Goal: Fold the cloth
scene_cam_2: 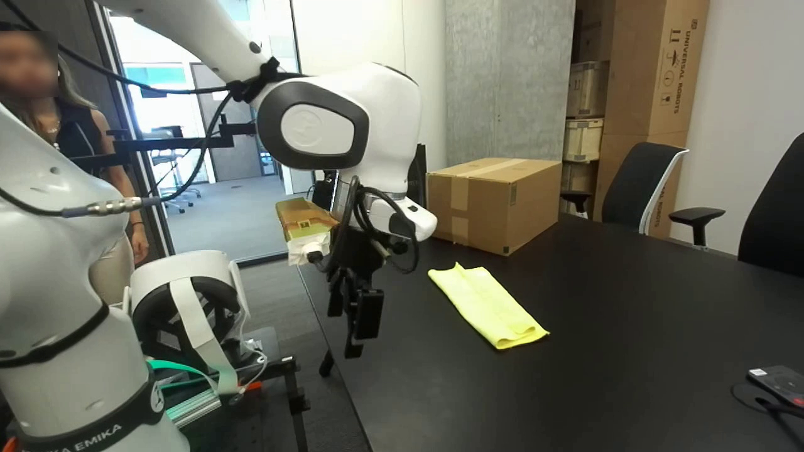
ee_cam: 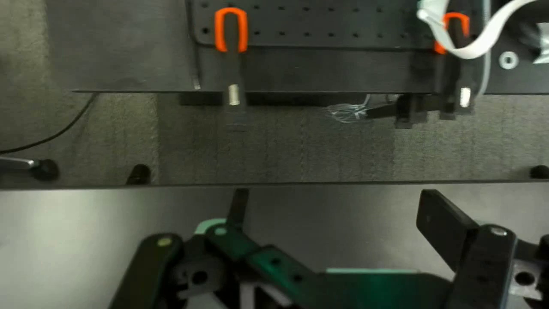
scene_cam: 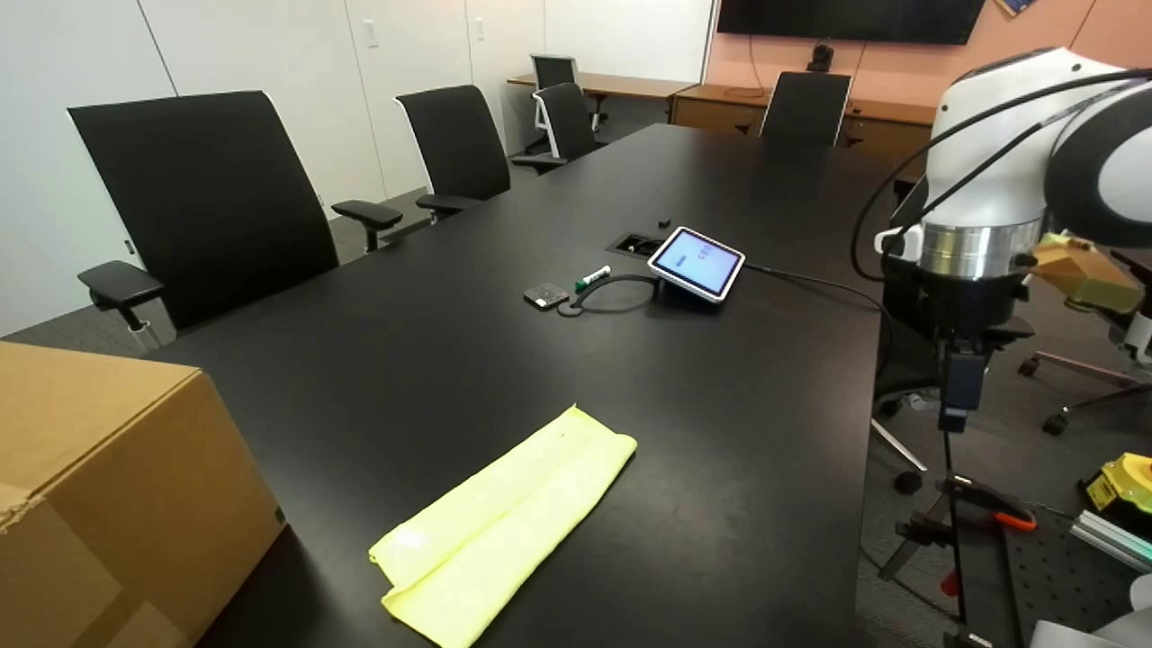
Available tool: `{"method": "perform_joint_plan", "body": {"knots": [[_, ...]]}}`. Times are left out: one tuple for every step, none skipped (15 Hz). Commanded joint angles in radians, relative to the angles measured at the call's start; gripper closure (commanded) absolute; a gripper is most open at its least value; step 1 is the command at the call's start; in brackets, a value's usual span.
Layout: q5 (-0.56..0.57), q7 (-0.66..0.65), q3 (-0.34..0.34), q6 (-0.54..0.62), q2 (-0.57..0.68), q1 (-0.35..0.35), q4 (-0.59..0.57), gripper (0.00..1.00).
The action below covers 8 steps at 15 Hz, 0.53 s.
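Observation:
The bright yellow cloth (scene_cam: 513, 526) lies flat on the dark table (scene_cam: 720, 549) as a long strip. Its layers overlap along its length, and a lengthwise edge or crease shows on top. In an exterior view (scene_cam_2: 490, 306) its near end shows a rounded fold. My gripper (scene_cam: 956, 416) hangs pointing down near the table's long edge, well apart from the cloth. It also shows in an exterior view (scene_cam_2: 359, 339). In the wrist view the two fingers (ee_cam: 336, 204) stand wide apart with nothing between them. The cloth is out of the wrist view.
A cardboard box (scene_cam: 135, 504) stands on the table beside the cloth. A tablet (scene_cam: 697, 263), a green marker (scene_cam: 592, 277) and a small dark device (scene_cam: 545, 295) lie farther along. A cart with orange-handled clamps (ee_cam: 231, 30) stands across a floor gap from the table edge.

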State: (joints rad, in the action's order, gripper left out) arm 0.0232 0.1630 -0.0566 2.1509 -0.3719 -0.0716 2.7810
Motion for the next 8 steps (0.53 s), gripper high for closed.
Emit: {"method": "perform_joint_plan", "body": {"knots": [[0.193,0.132,-0.075,0.053,-0.078,-0.082,-0.008,0.0],[0.21,0.186,-0.115,0.101,-0.077,-0.096,-0.016,0.0],[0.218,0.228,-0.148,0.14,-0.087,-0.105,-0.02,0.0],[0.188,0.145,-0.108,0.078,-0.054,-0.081,-0.024,0.0],[0.199,0.182,-0.132,0.103,-0.061,-0.094,-0.027,0.0],[0.202,0.204,-0.147,0.113,-0.067,-0.101,-0.027,0.0],[0.203,0.213,-0.153,0.114,-0.071,-0.102,-0.027,0.0],[0.203,0.216,-0.154,0.116,-0.071,-0.102,-0.027,0.0]]}}
